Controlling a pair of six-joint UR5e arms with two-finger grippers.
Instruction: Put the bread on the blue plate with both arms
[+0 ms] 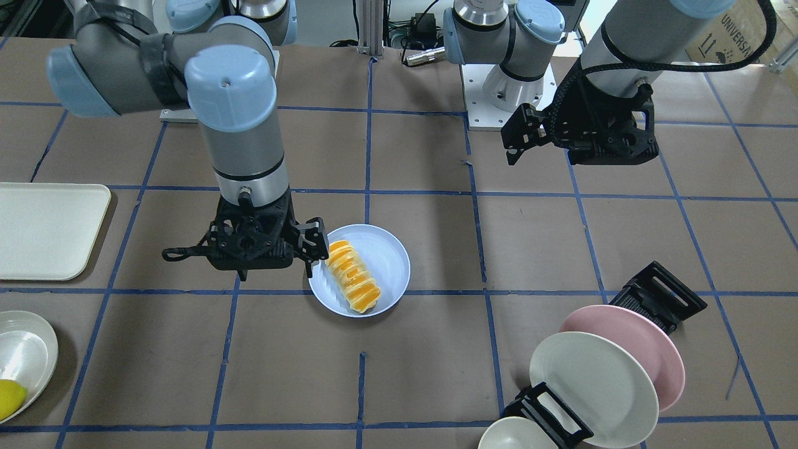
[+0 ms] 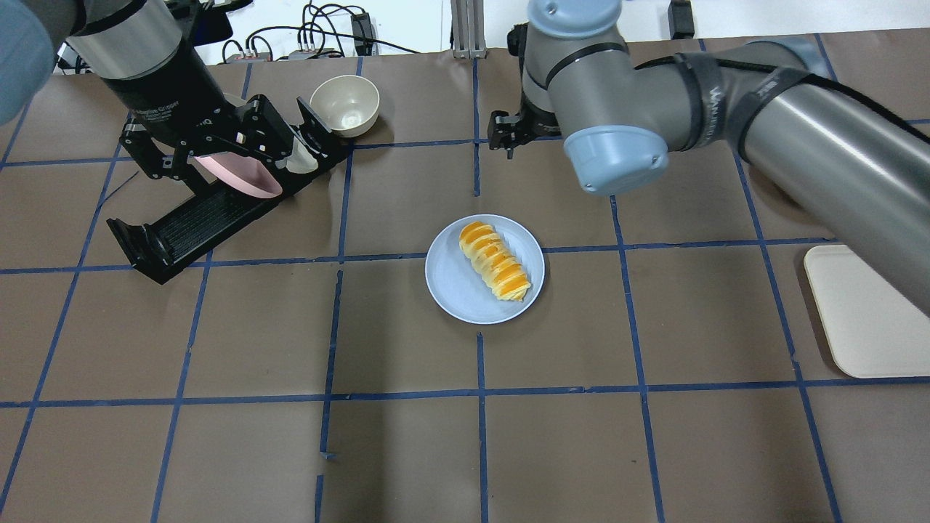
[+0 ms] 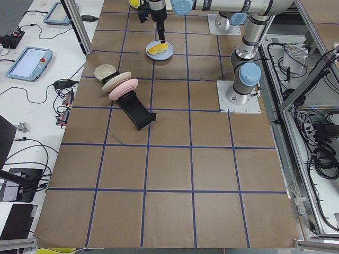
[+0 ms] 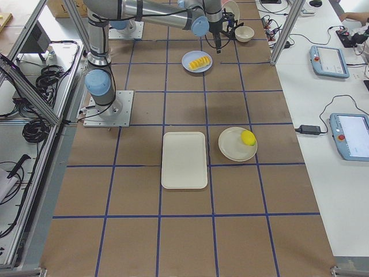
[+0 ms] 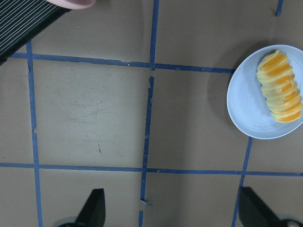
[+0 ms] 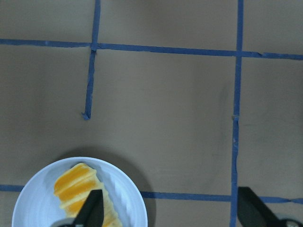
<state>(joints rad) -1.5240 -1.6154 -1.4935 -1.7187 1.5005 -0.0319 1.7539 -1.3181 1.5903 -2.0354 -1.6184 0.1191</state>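
Overhead exterior | brown table (image 2: 654, 450), blue tape grid (image 2: 581, 390) | bread (image 2: 494, 260) on blue plate (image 2: 454, 290) | both jaws spread

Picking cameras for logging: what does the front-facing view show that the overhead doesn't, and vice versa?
Front-facing only: the lemon in its cream dish.
Overhead only: the cream bowl whole; the front-facing view clips it at its bottom edge.
Both: the bread lying on the blue plate, the black rack and the cream tray.
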